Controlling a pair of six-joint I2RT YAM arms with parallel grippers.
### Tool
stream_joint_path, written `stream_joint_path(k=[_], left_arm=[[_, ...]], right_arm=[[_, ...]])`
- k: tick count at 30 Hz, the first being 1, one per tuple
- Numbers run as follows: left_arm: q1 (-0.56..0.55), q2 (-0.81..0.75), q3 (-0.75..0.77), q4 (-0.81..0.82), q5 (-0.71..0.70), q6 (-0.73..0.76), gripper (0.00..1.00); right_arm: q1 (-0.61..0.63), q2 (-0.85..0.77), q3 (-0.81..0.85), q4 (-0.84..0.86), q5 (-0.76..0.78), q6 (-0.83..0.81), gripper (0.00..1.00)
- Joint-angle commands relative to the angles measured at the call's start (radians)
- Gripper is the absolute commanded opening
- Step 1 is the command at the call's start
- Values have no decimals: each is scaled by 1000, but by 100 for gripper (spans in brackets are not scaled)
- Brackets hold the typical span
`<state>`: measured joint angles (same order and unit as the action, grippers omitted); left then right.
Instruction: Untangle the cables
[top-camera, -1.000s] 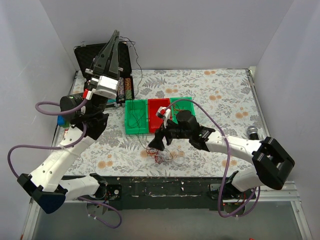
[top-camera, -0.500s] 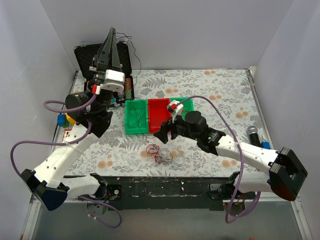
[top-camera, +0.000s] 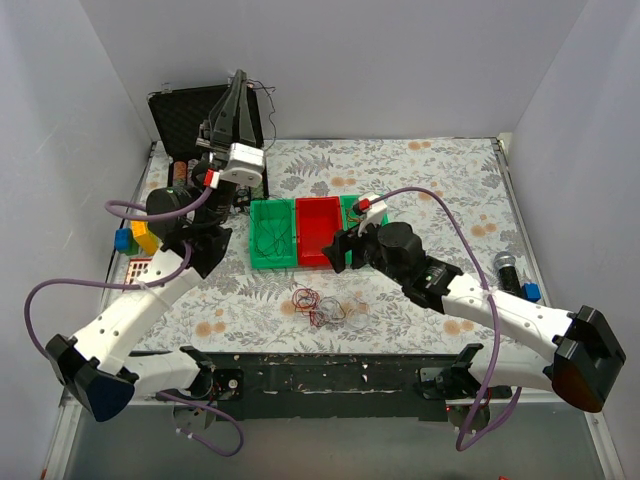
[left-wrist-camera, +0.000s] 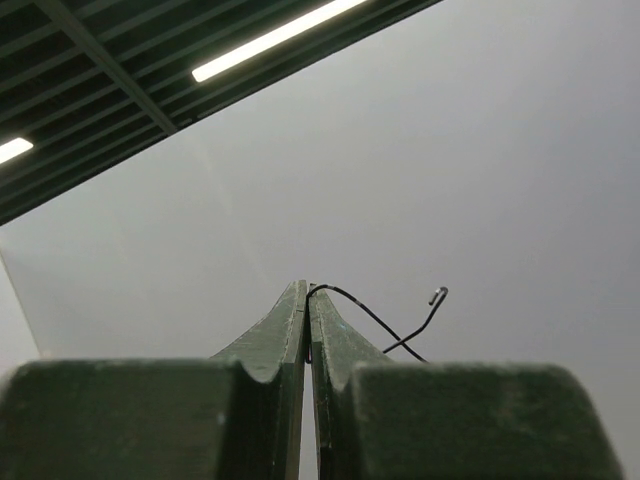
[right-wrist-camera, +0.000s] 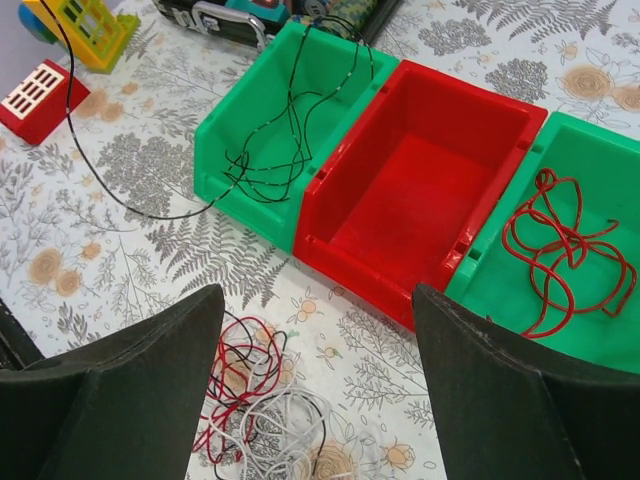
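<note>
left wrist, left hand (left-wrist-camera: 306, 292) upturned, pinching cable (left-wrist-camera: 362, 308)

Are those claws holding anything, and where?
The left gripper pinches a thin black wire near its end, between its fingertips. The right gripper is open and empty.

From above I see the whole table (top-camera: 440, 190); my right wrist view shares its three bins (right-wrist-camera: 430, 190) close-up; left faces upward.

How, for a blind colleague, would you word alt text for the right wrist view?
Open right gripper facing three bins: black cable in left green bin, red bin empty, red cable in right green bin. Tangle lies nearer.
</note>
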<state>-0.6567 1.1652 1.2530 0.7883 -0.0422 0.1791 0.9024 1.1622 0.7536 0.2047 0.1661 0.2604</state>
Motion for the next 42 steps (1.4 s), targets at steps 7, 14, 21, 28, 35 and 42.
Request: stream_joint_path(k=[7,14,21,28,35,42], left_arm=[[103,11,-110,57,1,-35,0],[190,53,-87,86,28,-95,0],[198,63,-67,92,41,-101,0],[258,96,2,143,68,-271,0],[261,152,161,166,56,-297,0],[261,119,83,129,61,-296,0]], right_arm=[[-5,-45,-36,-13,46,20,83],[-7,-59,-54,-19,53,23,83],[-13,-47,-57,-19,50,28,83],[-16,-41,-65,-18,44,28,82],[-17,-38,-66,-16,38,33,82],[-20,-32,-65,-13,32,34,82]])
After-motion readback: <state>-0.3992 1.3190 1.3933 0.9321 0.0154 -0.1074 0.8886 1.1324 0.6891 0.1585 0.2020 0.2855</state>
